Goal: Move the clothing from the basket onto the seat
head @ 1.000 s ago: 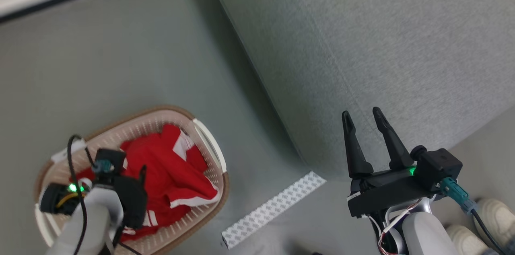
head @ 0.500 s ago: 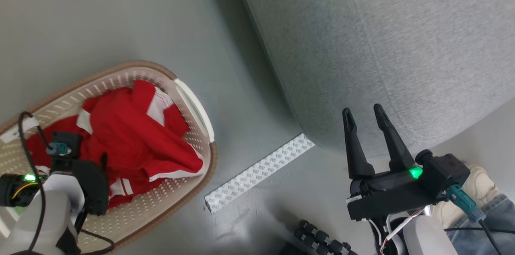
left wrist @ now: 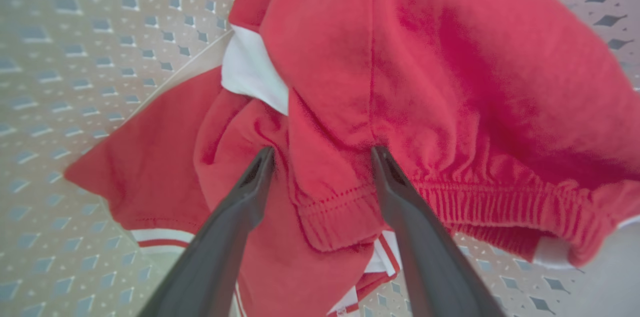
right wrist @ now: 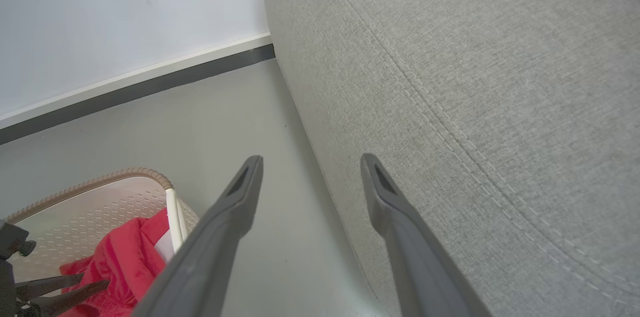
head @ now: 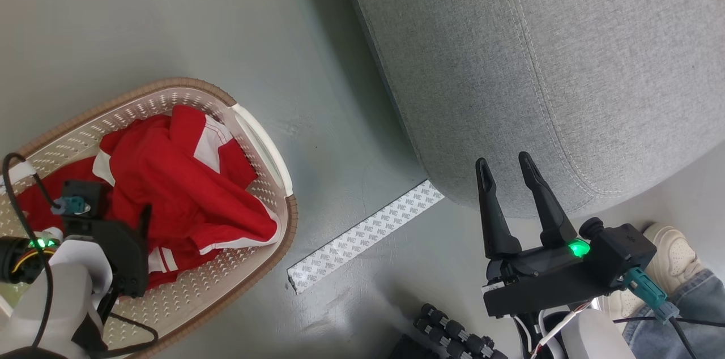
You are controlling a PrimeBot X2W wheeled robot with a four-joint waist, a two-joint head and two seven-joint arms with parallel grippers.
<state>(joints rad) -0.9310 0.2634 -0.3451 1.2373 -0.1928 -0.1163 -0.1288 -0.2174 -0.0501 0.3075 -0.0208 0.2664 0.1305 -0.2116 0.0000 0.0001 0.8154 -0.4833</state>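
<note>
The red clothing (head: 181,189) with white trim lies heaped in the cream basket (head: 170,86), which stands on the floor at the left. My left gripper (head: 144,223) points down into the basket. In the left wrist view it (left wrist: 322,152) is open, its fingertips resting on the clothing (left wrist: 400,82) either side of a hemmed fold, over the perforated basket wall (left wrist: 75,32). My right gripper (head: 503,161) is open and empty at the near rounded edge of the grey seat (head: 566,64). The right wrist view has this gripper (right wrist: 311,159) beside the seat (right wrist: 500,107), with basket (right wrist: 100,182) and clothing (right wrist: 125,262) lower left.
A white patterned strip (head: 365,237) lies on the grey floor between basket and seat. A person's pale shoe (head: 671,248) and jeans leg (head: 679,313) are at the lower right. A black ribbed part (head: 453,333) shows at the bottom. A wall with dark skirting (right wrist: 135,87) stands behind.
The head camera has swung, so the basket and seat sit differently in the picture. The left gripper stays over the clothing in the basket and the right gripper stays open by the seat.
</note>
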